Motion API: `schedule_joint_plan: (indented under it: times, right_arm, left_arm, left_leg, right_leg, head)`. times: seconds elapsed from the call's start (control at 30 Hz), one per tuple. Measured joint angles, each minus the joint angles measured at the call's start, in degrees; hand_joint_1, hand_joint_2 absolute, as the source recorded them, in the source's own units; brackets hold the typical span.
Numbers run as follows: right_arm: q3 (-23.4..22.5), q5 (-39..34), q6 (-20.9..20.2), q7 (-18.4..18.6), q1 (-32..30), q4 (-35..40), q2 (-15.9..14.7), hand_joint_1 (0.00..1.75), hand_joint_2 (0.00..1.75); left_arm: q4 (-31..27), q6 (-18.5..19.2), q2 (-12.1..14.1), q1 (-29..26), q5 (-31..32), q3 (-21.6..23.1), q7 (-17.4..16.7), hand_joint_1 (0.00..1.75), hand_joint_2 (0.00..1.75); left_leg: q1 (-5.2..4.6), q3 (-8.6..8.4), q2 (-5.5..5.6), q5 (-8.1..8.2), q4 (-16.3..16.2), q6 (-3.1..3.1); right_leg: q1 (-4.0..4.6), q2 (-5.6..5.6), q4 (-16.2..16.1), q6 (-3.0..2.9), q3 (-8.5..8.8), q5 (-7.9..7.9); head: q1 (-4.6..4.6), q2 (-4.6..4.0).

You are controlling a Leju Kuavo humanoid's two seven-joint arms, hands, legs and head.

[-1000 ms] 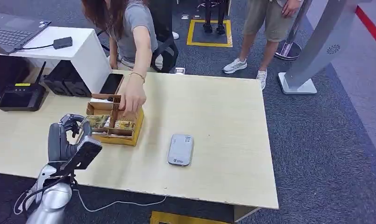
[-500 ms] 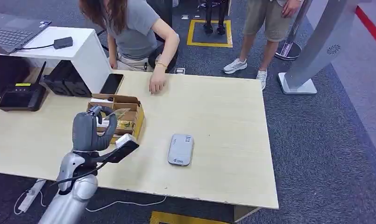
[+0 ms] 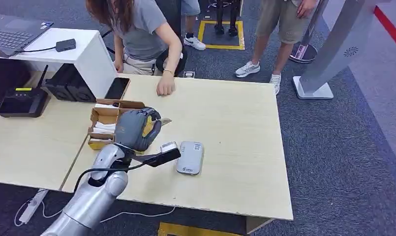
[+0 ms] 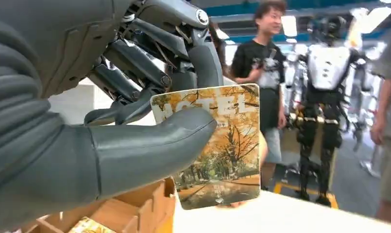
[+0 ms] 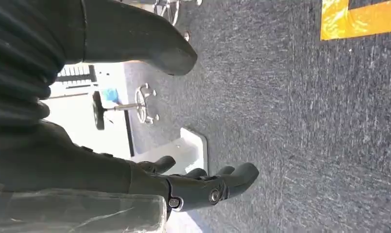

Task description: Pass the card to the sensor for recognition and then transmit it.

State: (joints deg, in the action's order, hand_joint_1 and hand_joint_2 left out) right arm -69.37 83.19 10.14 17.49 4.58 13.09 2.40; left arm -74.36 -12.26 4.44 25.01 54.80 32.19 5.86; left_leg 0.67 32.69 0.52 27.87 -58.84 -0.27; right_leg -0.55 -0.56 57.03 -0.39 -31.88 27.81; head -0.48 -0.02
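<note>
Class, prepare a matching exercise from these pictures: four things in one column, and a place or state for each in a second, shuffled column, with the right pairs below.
Things:
1. card
2. grey sensor
3. black phone
4. cardboard box

Places or states:
A. lying flat on the table, right of the left hand
B. near the table's far edge, beyond the box
C. pinched between thumb and fingers
D. divided into compartments, behind the left hand

Pairs: 1-C, 2-A, 3-B, 4-D

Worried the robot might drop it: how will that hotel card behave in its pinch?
The card juts flat and unbent past the left hand, so it is probably stiff and light. Its face looks glossy, so it may slip. Pinched between thumb and fingers near one end, it could pivot if bumped.
</note>
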Motion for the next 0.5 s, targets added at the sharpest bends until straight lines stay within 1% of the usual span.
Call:
schedule_joint_plan:
  times: [0.13, 0.23, 0.3, 0.4, 0.5]
  right_arm:
    - [0.17, -0.04, -0.02, 0.0, 0.01, 0.0, -0.35, 0.0, 1.75]
    - [0.2, -0.07, -0.02, -0.09, 0.01, 0.0, -0.55, 0.0, 1.75]
    - [0.2, -0.07, -0.11, -0.2, 0.01, 0.0, -0.63, 0.0, 1.75]
    - [0.2, -0.24, -0.22, -0.33, 0.03, 0.0, -0.83, 0.0, 1.75]
    - [0.2, -0.28, -0.35, -0.35, 0.03, 0.0, -0.87, 0.0, 1.75]
  left_arm:
    - [2.62, 1.92, -0.07, 2.39, 3.78, 3.2, -0.83, 1.75, 1.75]
    - [4.68, 2.64, -0.33, 4.06, 5.99, 6.04, -1.4, 1.75, 1.75]
    - [5.77, 2.8, -0.5, 5.0, 7.3, 7.27, -1.46, 1.75, 1.75]
    - [8.02, 2.73, -0.61, 6.84, 9.84, 10.26, -1.57, 1.75, 1.75]
    - [9.53, 2.08, -0.94, 7.65, 11.75, 12.4, -1.86, 1.75, 1.75]
  left_leg:
    - [-0.01, 0.0, 0.01, 0.0, 0.0, 0.0]
    - [-0.02, 0.01, 0.0, 0.0, 0.0, 0.0]
    - [-0.02, 0.01, 0.0, 0.0, 0.0, 0.0]
    - [-0.02, 0.01, 0.01, 0.0, 0.0, 0.0]
    - [-0.02, 0.0, 0.0, 0.0, 0.0, 0.0]
  right_leg:
    - [0.0, 0.01, 0.0, 0.0, 0.0, 0.0]
    - [0.0, 0.01, 0.0, 0.0, 0.01, 0.0]
    - [0.0, 0.0, 0.0, 0.0, 0.0, 0.0]
    - [0.0, 0.01, 0.0, 0.0, 0.01, 0.0]
    - [0.0, 0.0, 0.0, 0.0, 0.0, 0.0]
  head:
    - [0.0, 0.0]
    - [0.02, 0.0]
    - [0.0, 0.0]
    - [0.0, 0.0]
    - [0.0, 0.02]
